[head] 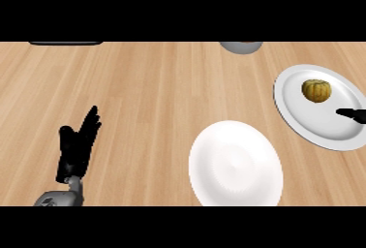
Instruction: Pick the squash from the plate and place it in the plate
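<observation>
**A:** Where is the small, round, yellow-brown squash (316,90)?

**B:** On the round white plate at the right (304,118), in its upper half; it sits inside the rim, with nothing touching it.

**A:** And the other plate?

**B:** A second round white plate (236,164) lies at the lower middle of the pale wooden counter (157,87); it is near the first, lower and to its left.

**A:** The hands?

**B:** The black left hand (77,145) shows at the lower left on its grey forearm (61,197); it is released, fingers straight and pointing up, well apart from both plates. Of the black right hand (352,114) only a small tip enters at the right edge, over the right plate, below the squash and apart from it; whether it is released or clenched I cannot tell.

**A:** Anything else?

**B:** A grey rounded object (241,47) at the top edge; a dark flat thing (66,43) at the top left.
</observation>
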Tool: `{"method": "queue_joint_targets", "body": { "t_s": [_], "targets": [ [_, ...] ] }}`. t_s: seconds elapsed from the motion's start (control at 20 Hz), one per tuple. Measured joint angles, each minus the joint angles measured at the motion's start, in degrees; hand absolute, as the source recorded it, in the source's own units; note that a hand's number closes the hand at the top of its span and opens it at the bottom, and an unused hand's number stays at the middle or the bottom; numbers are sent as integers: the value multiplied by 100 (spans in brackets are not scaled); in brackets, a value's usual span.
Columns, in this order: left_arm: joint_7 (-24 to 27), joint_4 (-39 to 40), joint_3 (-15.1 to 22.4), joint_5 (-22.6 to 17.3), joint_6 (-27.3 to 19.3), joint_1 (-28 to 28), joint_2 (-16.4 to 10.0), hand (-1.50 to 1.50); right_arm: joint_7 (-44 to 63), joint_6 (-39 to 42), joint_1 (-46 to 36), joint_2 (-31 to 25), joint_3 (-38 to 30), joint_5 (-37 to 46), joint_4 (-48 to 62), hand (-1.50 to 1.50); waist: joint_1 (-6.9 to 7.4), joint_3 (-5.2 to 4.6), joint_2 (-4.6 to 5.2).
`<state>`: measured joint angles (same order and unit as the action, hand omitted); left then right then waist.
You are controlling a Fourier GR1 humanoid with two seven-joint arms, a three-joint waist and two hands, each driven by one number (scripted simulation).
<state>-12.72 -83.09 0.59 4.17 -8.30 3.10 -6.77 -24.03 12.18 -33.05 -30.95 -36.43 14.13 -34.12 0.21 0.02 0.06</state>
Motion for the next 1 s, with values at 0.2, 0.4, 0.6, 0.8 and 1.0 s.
{"method": "queue_joint_targets", "body": {
  "t_s": [0.2,0.4,0.6,0.8,1.0],
  "targets": [
    [-38,-58,-13,29,22,-13,21,0,-131,-125,26,-31,162,-87,102,-150,12,-1,1],
    [-139,-300,76,110,13,-156,84,0,24,-358,40,-52,331,-135,82,-150,18,0,-1],
    [-146,-229,75,140,7,-85,141,0,-158,-722,-12,-68,465,-37,460,-150,35,0,8],
    [-160,-271,-24,102,106,-133,64,0,-205,-911,-95,-181,558,-49,732,-150,40,3,10],
    [-199,-423,40,150,99,-232,128,0,-306,-1092,-75,-284,625,-42,983,-150,49,3,13]
  ]
}}
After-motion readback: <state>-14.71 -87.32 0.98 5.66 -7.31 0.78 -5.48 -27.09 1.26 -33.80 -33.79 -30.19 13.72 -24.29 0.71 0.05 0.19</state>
